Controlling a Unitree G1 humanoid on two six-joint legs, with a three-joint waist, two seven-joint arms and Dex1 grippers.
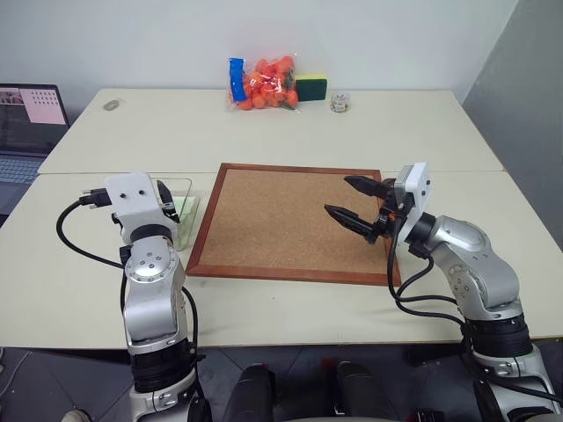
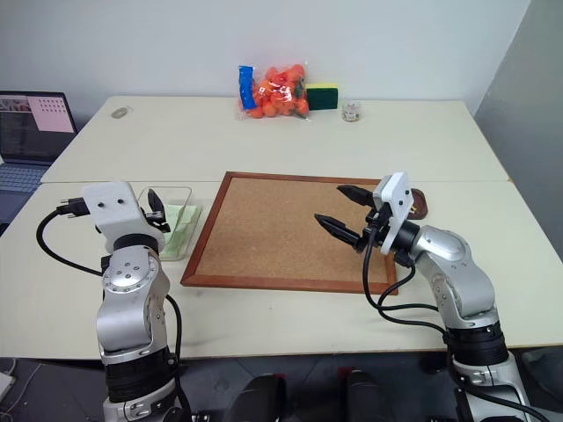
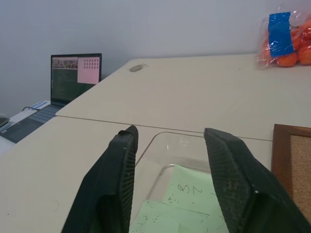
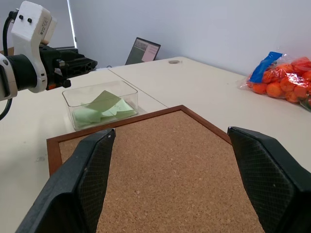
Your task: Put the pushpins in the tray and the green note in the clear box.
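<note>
Green note [image 4: 103, 108] lay in the clear box [image 4: 99, 103] at the corkboard's [image 1: 293, 220] 9 o'clock, both left claw [image 3: 170, 179] and right claw [image 1: 359, 204] spread empty; I'd lift left straight up, avoiding the box wall.

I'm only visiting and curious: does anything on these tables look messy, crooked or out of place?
Little stands out. The pale-green paper notes lie loosely in the clear plastic box, one tilted with a corner raised. The wood-framed corkboard is bare. A bag of oranges and a green-and-yellow sponge sit at the far edge.
</note>
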